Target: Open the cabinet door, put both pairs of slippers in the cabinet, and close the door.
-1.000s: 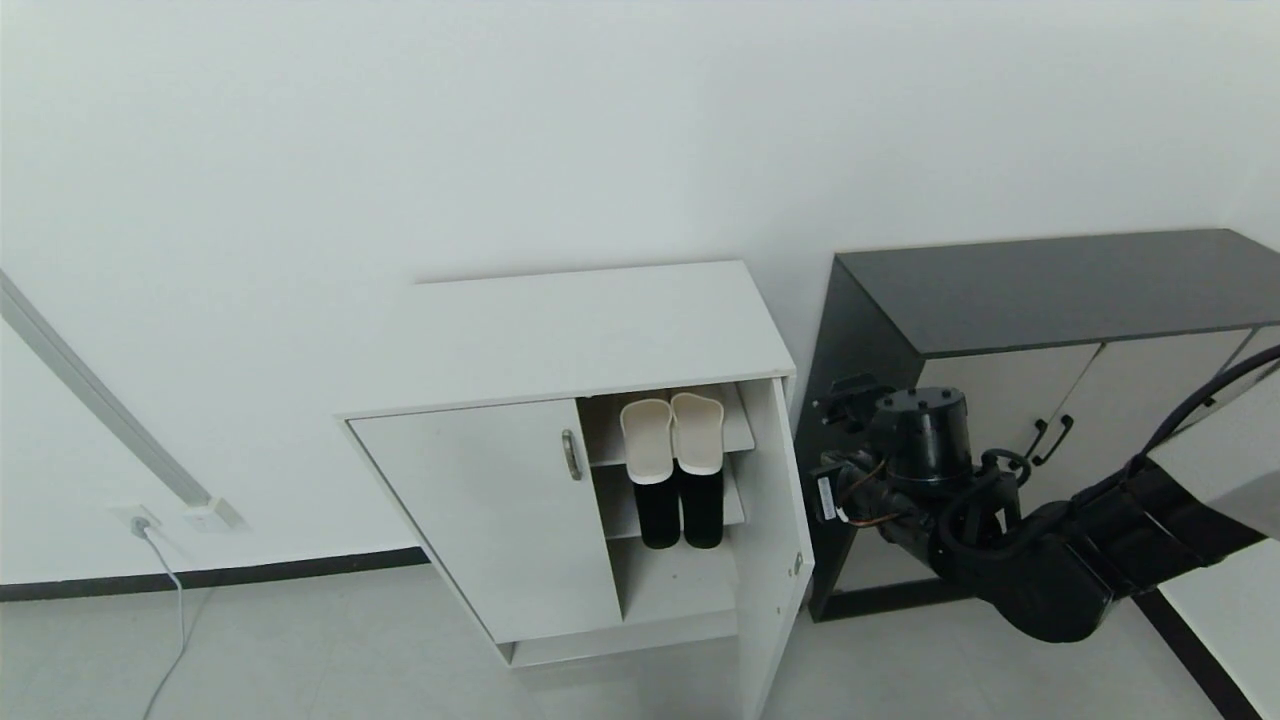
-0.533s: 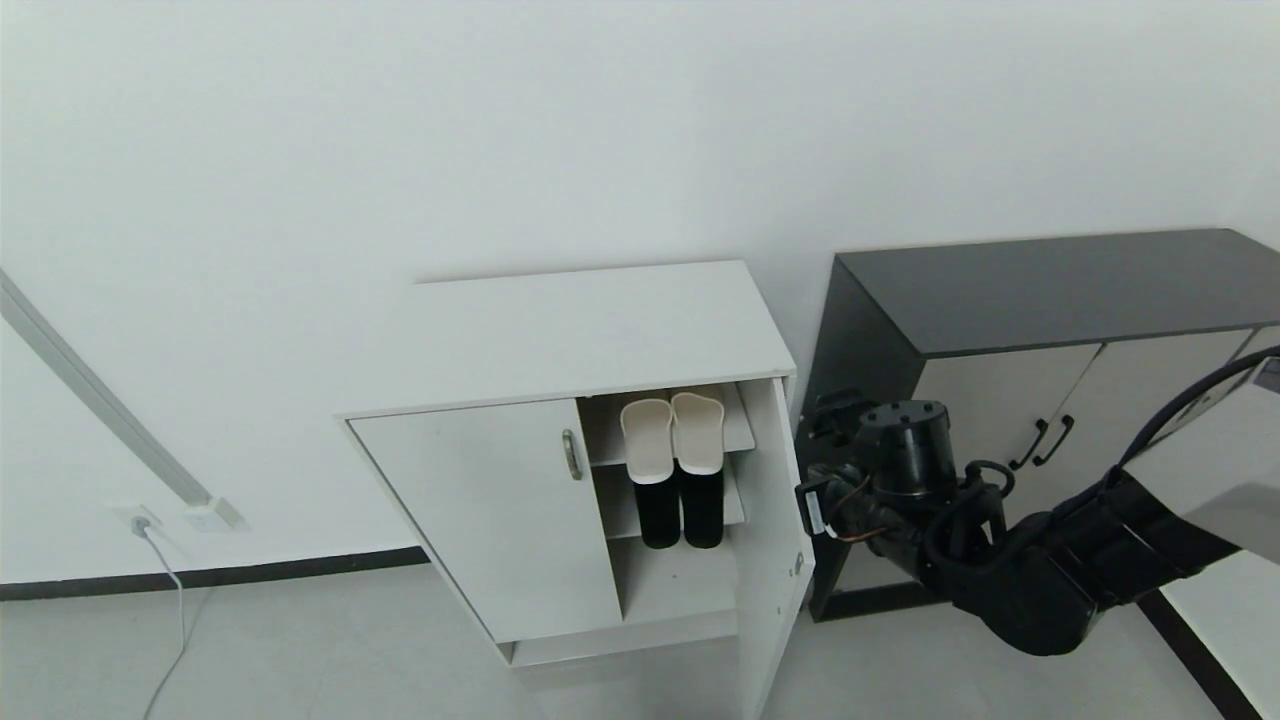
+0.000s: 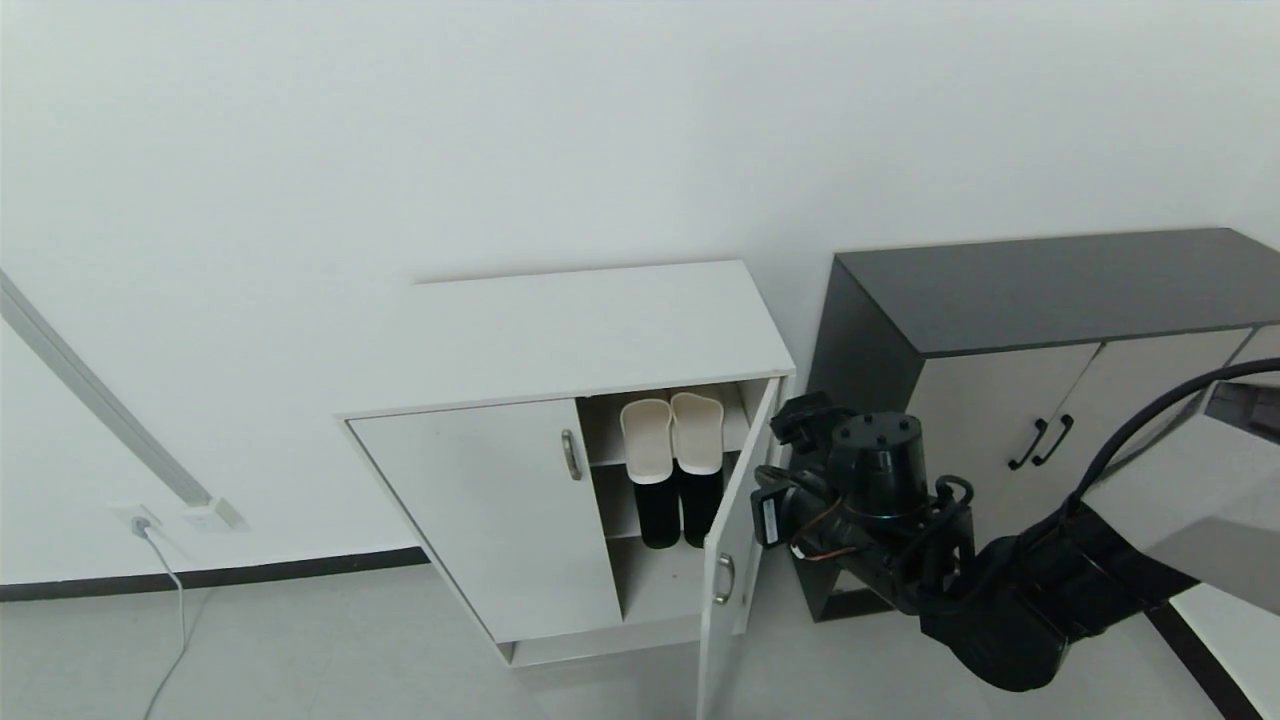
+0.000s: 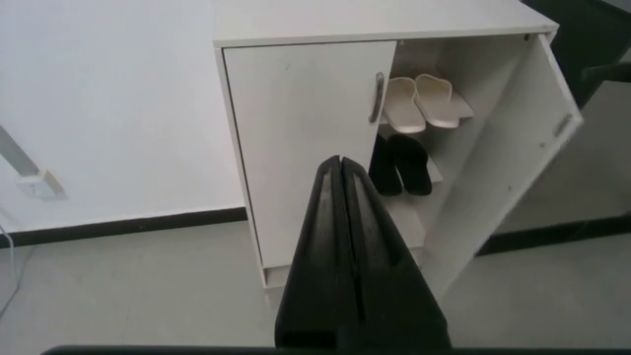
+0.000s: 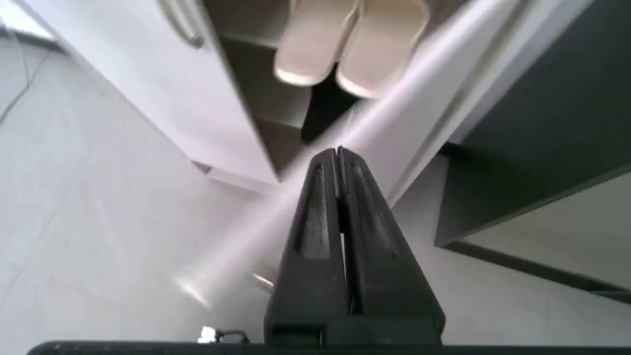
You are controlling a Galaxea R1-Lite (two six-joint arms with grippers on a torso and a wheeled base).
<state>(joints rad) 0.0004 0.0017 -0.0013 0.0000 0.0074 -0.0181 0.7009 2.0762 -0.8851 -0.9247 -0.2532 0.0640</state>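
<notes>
The right gripper (image 5: 338,153), jaws pressed together and holding nothing, sits at the outer face of the half-open right cabinet door (image 3: 735,520), above its handle (image 3: 722,579). The right arm stretches in from the right, across the dark sideboard (image 3: 1050,290). Inside the cabinet (image 3: 590,330), the white slippers (image 3: 672,435) lie on the upper shelf and the black slippers (image 3: 680,515) on the shelf below. The left gripper (image 4: 341,163), jaws also together, hangs nearer, facing the closed left door (image 4: 306,138).
</notes>
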